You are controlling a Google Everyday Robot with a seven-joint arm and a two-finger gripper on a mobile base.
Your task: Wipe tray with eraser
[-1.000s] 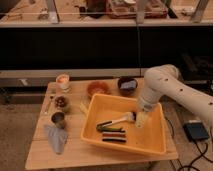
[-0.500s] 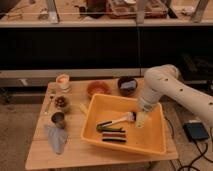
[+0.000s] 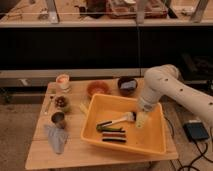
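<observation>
The large yellow-orange rectangular plastic tray (image 3: pixel 155 142) sits at the wooden counter's (image 3: pixel 42 154) four o'clock. The small dark striped eraser block (image 3: pixel 113 134) lies inside it, towards seven o'clock. The white arm's gripper (image 3: pixel 141 120) hangs above the tray near three o'clock, fingers wide, gripping nothing we can see. We judge it could close on the long green-and-black stick (image 3: pixel 104 125) or the pale-handled tool (image 3: pixel 121 120) crowding the eraser. The fingertips blend into the tray floor, and the eraser's edges are unclear.
</observation>
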